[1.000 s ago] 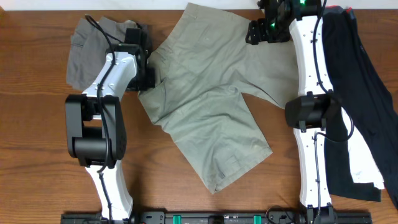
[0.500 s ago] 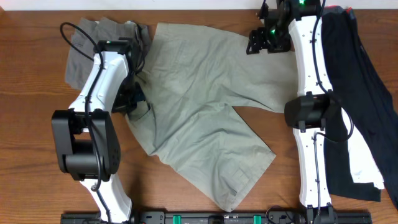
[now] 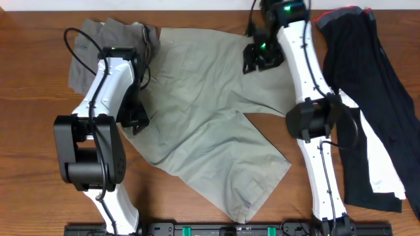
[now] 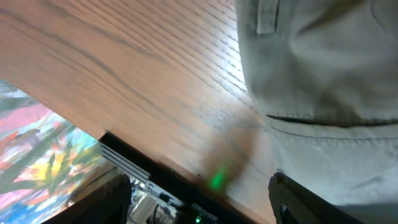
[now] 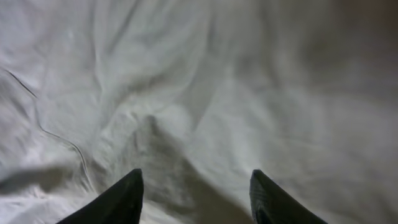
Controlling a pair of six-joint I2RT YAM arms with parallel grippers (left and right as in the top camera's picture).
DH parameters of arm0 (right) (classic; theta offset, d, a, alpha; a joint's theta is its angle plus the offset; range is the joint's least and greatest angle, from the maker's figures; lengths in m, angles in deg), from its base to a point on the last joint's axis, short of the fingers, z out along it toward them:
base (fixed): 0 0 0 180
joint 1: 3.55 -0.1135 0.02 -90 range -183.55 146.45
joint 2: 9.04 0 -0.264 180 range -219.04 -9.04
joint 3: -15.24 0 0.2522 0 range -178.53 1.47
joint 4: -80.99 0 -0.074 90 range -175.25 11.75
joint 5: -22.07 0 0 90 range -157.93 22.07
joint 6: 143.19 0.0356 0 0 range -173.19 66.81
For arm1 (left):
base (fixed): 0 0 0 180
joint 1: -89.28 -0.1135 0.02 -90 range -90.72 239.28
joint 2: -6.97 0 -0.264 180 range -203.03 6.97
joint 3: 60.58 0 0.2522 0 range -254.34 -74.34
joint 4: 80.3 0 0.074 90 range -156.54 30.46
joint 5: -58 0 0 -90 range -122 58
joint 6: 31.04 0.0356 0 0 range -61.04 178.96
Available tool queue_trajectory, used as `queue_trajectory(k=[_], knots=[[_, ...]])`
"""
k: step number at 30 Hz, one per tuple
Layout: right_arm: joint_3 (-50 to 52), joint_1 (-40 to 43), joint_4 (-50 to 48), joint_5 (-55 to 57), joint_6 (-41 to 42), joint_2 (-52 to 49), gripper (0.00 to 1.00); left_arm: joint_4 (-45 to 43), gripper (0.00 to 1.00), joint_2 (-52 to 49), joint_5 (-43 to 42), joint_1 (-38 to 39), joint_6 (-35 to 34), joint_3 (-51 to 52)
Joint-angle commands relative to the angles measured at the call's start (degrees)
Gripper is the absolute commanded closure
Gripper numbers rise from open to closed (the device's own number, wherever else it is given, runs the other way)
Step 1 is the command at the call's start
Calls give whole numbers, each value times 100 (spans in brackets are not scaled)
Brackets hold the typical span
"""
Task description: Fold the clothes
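Khaki shorts [image 3: 210, 111] flat across the middle of the table [image 3: 39, 164], not yet folded.

Waist edge to the left, going by the belt loop [image 4: 267, 18]; one leg toward the far right, the other slanting to the near right, a notch between them. At the waist edge, left gripper [image 3: 134, 119], fingers [image 4: 298, 202] apart, nothing between, bare wood and hem beneath. Over the far leg, right gripper [image 3: 258, 58], fingers [image 5: 124, 199] apart above a low ridge of cloth, not pinching it as far as can be told. Grey shorts [image 3: 88, 49] bunched at far left, black garment [image 3: 377, 98] along the right. Probably next: far leg over near leg, right arm nearer.
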Motion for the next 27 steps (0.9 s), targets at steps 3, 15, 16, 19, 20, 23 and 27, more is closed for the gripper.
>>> queue_trajectory(k=[3,15,16,19,20,23,27], knots=[[820,-173,4,267,-26,15,48,-520,28,894,197,-39,-214,-114],[2238,-109,-1060,595,-17,15,38,-1816,17,1823,197,-39,-216,-111],[2402,-101,-1255,710,13,15,37,-1869,17,1823,197,-39,-192,-111],[2999,-24,-2100,1156,127,13,37,-1969,16,1823,197,-39,-153,-111],[3193,11,-2435,1263,129,13,37,-1989,16,1823,197,-39,-153,-111],[3821,170,-3567,1469,138,11,37,-2009,16,1823,197,-39,-153,-111],[4444,444,-4896,1469,278,-9,40,-2009,16,1823,197,-39,-153,-111]])
